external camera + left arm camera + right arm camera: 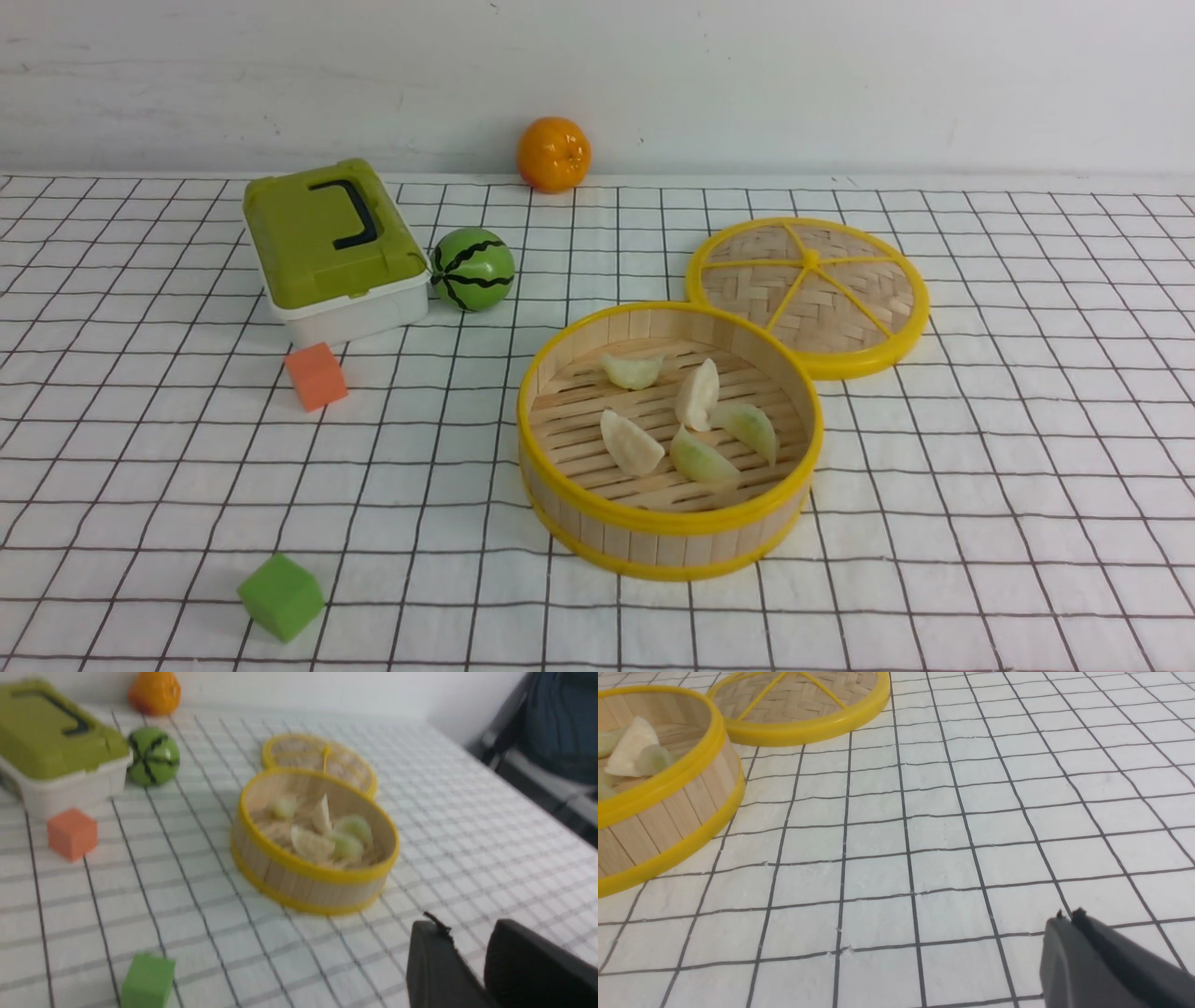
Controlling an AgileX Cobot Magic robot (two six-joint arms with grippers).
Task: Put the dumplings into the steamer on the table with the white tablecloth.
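All five small crescent-shaped dumplings, two pale cream and three pale green, lie on the slatted floor of the round bamboo steamer with yellow plastic rims [667,541] — none left on the white grid-printed tablecloth [980,485], so I'd judge the loading done. One dumpling stands on edge near the middle, propped against a neighbour; the rest lie flat, clustered toward the centre and the far wall, clear of the rim.

The flat woven lid with yellow rim and spokes [808,294] lies just behind and to the right of the steamer, touching or nearly touching it — parked out of the way so the basket mouth is free.

Left gripper [472,970]: two dark fingers with a narrow gap between them, nothing held, over bare cloth near the steamer's front. Right gripper [1073,926]: fingers pressed together, empty, over bare cloth well right of the steamer. Neither arm shows in the front view, which fits arms pulled back from the work.

Clutter sits left and back, well apart from the steamer (none of it in the working path): green-lidded white plastic box [331,252], toy watermelon ball [472,269], orange fruit [554,154], orange foam cube [316,375], green foam cube [280,595].
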